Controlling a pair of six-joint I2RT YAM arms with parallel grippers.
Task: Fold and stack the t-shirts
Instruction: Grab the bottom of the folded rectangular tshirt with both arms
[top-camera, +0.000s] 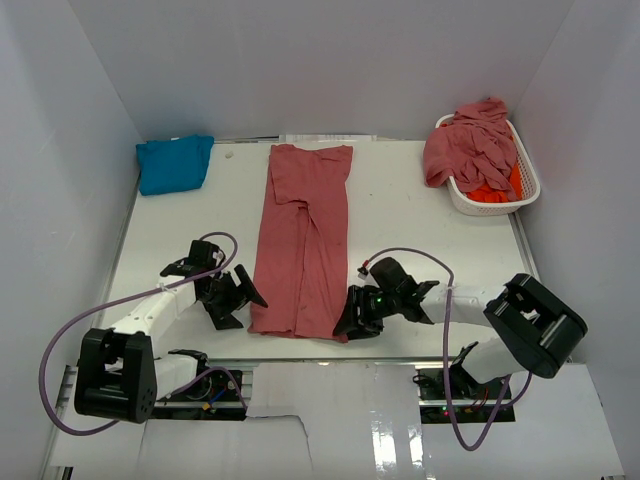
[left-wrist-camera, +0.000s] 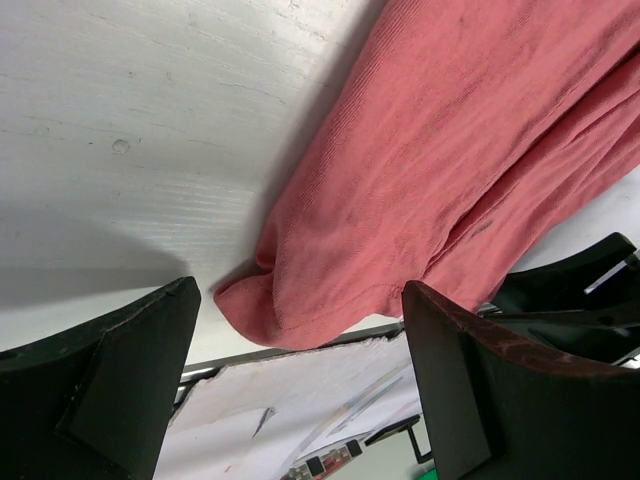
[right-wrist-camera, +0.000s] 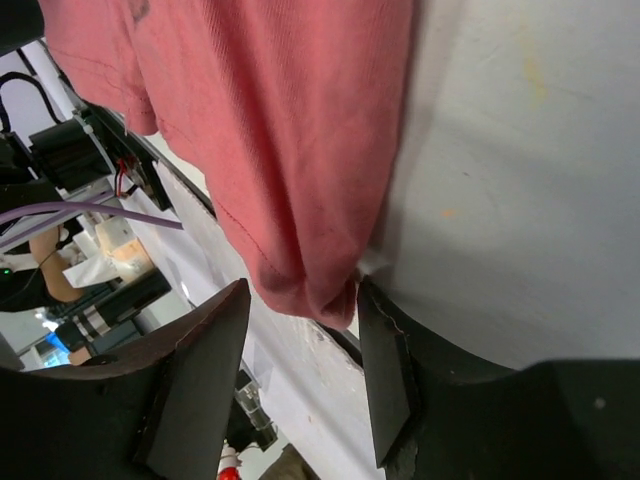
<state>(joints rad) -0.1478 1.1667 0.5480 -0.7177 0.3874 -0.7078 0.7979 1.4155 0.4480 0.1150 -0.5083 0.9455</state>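
Observation:
A dusty rose-red t-shirt (top-camera: 303, 240), folded lengthwise into a long strip, lies flat in the middle of the table. My left gripper (top-camera: 243, 296) is open just left of its near left corner; in the left wrist view (left-wrist-camera: 300, 375) that corner (left-wrist-camera: 290, 310) lies just ahead of the wide-open jaws. My right gripper (top-camera: 349, 322) is open at the near right corner; in the right wrist view (right-wrist-camera: 295, 355) the corner (right-wrist-camera: 305, 285) sits between the jaws, against the right finger (right-wrist-camera: 385, 370). A folded turquoise t-shirt (top-camera: 175, 163) lies far left.
A white slatted basket (top-camera: 468, 199) stands at the far right, holding rumpled rose-red shirts (top-camera: 470, 145) and an orange one (top-camera: 493, 189). The table's near edge runs just below the shirt's hem. White walls enclose the table.

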